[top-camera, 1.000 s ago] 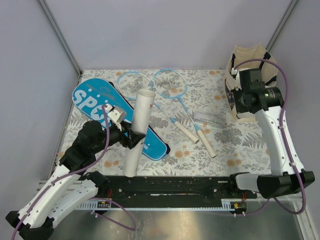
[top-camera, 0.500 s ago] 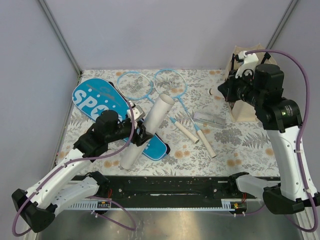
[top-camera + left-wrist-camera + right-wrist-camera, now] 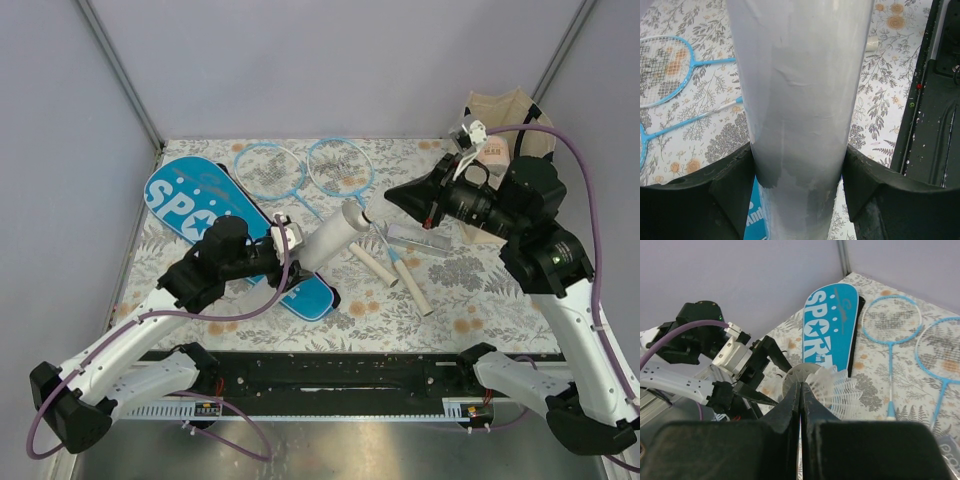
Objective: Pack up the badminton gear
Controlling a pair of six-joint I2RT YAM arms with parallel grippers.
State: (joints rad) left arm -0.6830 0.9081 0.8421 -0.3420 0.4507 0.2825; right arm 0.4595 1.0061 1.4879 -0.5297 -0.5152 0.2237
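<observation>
My left gripper (image 3: 799,150) is shut on the white tube (image 3: 800,90), its fingers pressing both sides. In the top view the tube (image 3: 325,243) is held tilted, with its open mouth toward the right. My right gripper (image 3: 801,385) is shut on the skirt edge of the white shuttlecock (image 3: 840,390), just in front of the tube's mouth (image 3: 797,374). From above, the right gripper (image 3: 393,192) hangs a short way right of that mouth. Two light-blue rackets (image 3: 270,168) (image 3: 340,165) lie at the back. The blue SPORT cover (image 3: 190,200) lies at the left.
A beige tote (image 3: 505,110) with black handles stands at the back right corner. A small clear packet (image 3: 420,238) lies next to the racket handles (image 3: 413,285). The black rail (image 3: 330,375) runs along the table's near edge.
My left arm has tipped the tube from upright down toward the right. My right arm has swung left from the tote with the shuttlecock, up to the tube's mouth.
</observation>
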